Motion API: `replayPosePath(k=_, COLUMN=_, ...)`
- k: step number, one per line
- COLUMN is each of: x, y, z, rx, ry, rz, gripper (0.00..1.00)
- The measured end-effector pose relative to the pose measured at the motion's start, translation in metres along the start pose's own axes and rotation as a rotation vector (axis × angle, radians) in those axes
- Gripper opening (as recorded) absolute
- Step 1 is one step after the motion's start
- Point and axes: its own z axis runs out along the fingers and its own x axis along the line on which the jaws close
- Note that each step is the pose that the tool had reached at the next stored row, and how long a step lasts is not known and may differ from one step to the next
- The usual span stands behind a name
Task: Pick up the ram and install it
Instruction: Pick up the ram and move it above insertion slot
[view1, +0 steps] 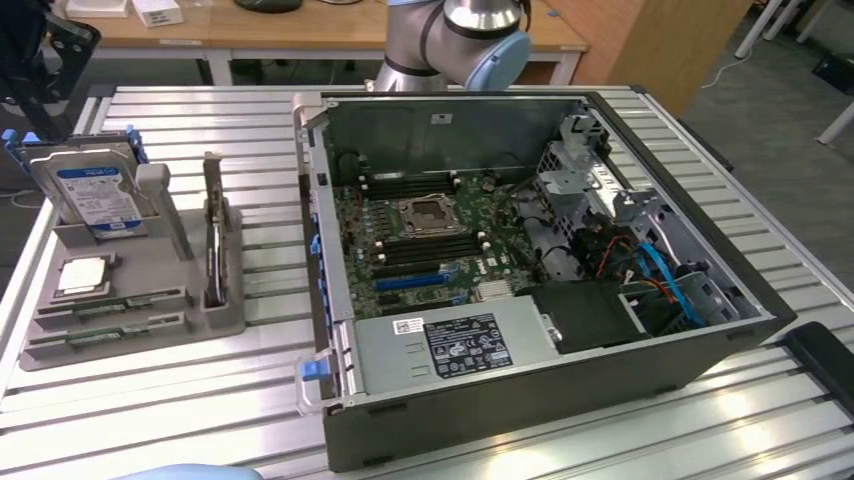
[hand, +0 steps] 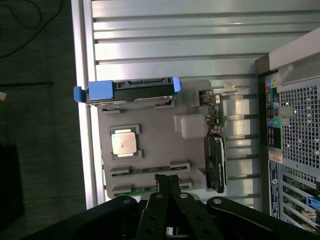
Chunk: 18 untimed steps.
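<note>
We see a slatted metal counter carrying 2 big things. On the exterior view's right is an open computer case with its motherboard exposed, and on the exterior view's left is a grey holder tray. The 2 stand near each other, with a strip of bare slats between them.

On the tray, a blue-labelled hard drive stands on edge at the far end, and a square silver processor lies flat in the middle. The ram lies at the near end as 2 thin green sticks in parallel slots. 1 stick is just behind the other, and both are seated in the tray; neither has been lifted. Their long axes run along the tray's near edge, from the exterior view's left to its right, parallel to the hard drive's broad face.

In the wrist view, the gripper looks down on that end of the tray, so the ram lies straight beneath it, well apart from the case. Its closed tip shows over the strip between the 2 sticks, toward one end of them rather than their middle.

The gripper's fingers are pressed together with nothing between them. We judge that it hovers above the ram, with the tip well clear of the tray.
</note>
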Motion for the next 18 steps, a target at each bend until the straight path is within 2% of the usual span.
replayPosePath(k=3, x=0.000, y=-0.0001, z=0.0018, rx=0.0007, ry=-0.0002, rz=0.000, gripper=0.10)
replayPosePath(k=18, x=0.002, y=-0.0014, z=0.0287, rx=0.0013, ry=0.0001, rz=0.000, gripper=0.10)
